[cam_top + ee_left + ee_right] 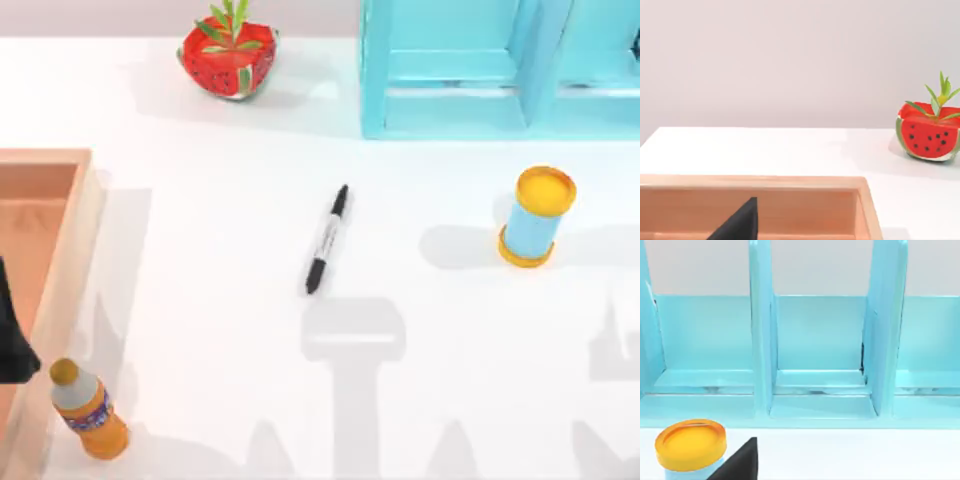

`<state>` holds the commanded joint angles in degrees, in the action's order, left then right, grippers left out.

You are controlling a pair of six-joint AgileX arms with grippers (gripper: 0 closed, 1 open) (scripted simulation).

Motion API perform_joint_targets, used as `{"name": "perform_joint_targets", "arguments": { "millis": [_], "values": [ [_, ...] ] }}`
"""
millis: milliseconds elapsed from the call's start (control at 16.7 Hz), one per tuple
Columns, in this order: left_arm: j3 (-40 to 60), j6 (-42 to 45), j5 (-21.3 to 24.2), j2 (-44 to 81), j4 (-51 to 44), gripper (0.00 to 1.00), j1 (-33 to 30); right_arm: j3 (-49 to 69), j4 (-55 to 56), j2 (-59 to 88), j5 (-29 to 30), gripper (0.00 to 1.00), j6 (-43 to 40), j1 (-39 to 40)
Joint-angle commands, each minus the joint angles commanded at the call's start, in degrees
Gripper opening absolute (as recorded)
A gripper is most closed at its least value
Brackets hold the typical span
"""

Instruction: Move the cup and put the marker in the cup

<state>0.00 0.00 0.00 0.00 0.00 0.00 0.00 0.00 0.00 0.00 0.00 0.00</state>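
Note:
The marker, a slim black pen with a white labelled barrel, lies flat near the middle of the white table, slanted, with nothing touching it. The cup is the light-blue cylinder with the yellow top, standing at the right of the table. A dark part of my left gripper sits at the table's left edge over the wooden tray, far from the marker; it also appears as a black wedge in the left wrist view. A black wedge of my right gripper shows in the right wrist view beside the yellow-topped cylinder.
A wooden tray lines the left side, with an orange bottle at its front corner. A watermelon-shaped planter stands at the back. A light-blue shelf fills the back right, with a light-blue cylinder with yellow top before it.

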Motion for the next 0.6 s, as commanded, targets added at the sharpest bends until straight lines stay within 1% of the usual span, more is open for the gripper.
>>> {"name": "perform_joint_targets", "arguments": {
  "millis": [180, 300, 420, 600],
  "values": [
    [0.62, 0.12, 0.00, 0.63, -0.62, 1.00, 0.10, 0.00, 0.00, 0.00, 0.00, 1.00, 0.00, 0.00],
    [3.58, 0.67, 0.00, 3.66, -3.49, 1.00, 0.59, 0.00, 0.00, 0.00, 0.00, 1.00, 0.00, 0.00],
    [8.74, 1.56, -0.01, 9.12, -8.18, 1.00, 1.39, 0.00, 0.00, 0.00, 0.00, 1.00, 0.00, 0.00],
    [19.88, 3.37, -0.02, 21.46, -17.76, 1.00, 3.02, 0.00, 0.00, 0.00, 0.00, 1.00, 0.00, 0.00]
  ]
}}
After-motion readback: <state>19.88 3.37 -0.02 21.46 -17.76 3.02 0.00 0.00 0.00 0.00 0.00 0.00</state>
